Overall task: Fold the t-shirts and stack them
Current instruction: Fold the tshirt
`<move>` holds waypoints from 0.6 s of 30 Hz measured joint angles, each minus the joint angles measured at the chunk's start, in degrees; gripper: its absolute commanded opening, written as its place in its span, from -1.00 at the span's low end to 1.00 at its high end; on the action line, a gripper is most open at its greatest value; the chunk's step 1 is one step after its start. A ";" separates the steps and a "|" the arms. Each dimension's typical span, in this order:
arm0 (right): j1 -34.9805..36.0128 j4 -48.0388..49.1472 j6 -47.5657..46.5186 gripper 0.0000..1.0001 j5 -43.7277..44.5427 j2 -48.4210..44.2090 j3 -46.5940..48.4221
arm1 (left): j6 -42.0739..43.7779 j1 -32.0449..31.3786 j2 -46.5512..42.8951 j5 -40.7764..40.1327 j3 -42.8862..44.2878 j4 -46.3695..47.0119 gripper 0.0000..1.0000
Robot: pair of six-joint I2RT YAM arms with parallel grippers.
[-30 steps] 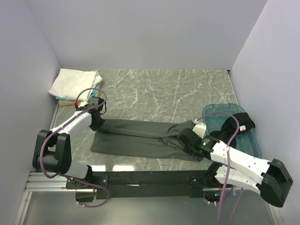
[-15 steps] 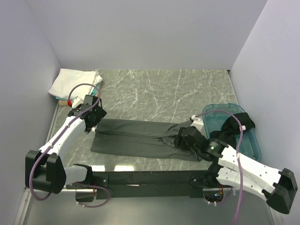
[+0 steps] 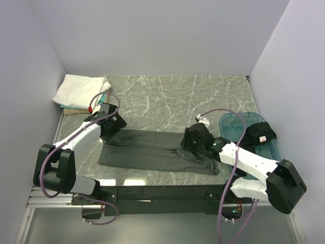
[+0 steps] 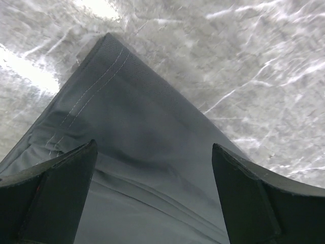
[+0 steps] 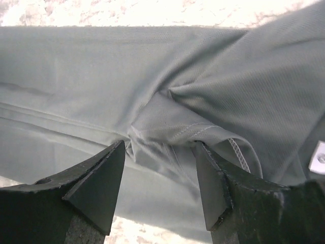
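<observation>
You have five t-shirts, one bin and two grippers here. In the far left corner, close to the wall, the white tee (image 3: pixel 78 89) lies folded on the teal and tan tees, of which only the edges show. Your left gripper (image 3: pixel 112 124) hangs spread over the left end of the charcoal tee (image 3: pixel 147 150) and grasps nothing. This tee lies as one long strip across the table (image 3: pixel 167 96), its near edge close to the front, with wide bare marble behind it. Your right gripper (image 3: pixel 195 138) is over the right end, jaws apart, a puckered fold between the fingers (image 5: pixel 96 178). Near the right wall stands the teal bin (image 3: pixel 231 124) with the black tee (image 3: pixel 259 134) in it
</observation>
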 measured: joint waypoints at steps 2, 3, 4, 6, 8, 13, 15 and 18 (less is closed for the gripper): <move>-1.11 2.29 -0.96 0.27 -1.55 1.09 -0.70 | 0.09 0.00 1.14 0.28 -0.07 0.55 0.99; -1.66 3.48 -1.51 0.26 -2.25 1.53 -1.20 | 0.11 0.00 1.70 0.35 -0.13 0.90 0.99; -2.12 4.33 -1.90 0.25 -2.69 1.86 -1.64 | 0.11 0.00 2.21 0.37 -0.24 1.16 0.99; -3.19 5.81 -2.95 0.24 -3.37 2.73 -2.43 | 0.13 0.00 3.10 0.42 -0.35 1.18 0.99; -3.78 6.80 -3.96 0.22 -3.80 3.72 -2.54 | 0.13 0.00 3.78 0.42 -0.42 1.14 0.99; -4.20 9.90 -5.55 0.05 -6.05 4.15 -2.67 | 0.11 0.00 4.00 0.26 -0.50 1.16 0.99; -4.22 11.56 -5.84 -0.18 -7.56 4.09 -2.91 | 0.09 0.00 4.00 0.24 -0.50 1.11 0.99; -4.22 12.41 -6.10 -0.54 -9.11 4.02 -3.02 | 0.09 0.00 4.00 0.22 -0.50 1.07 0.99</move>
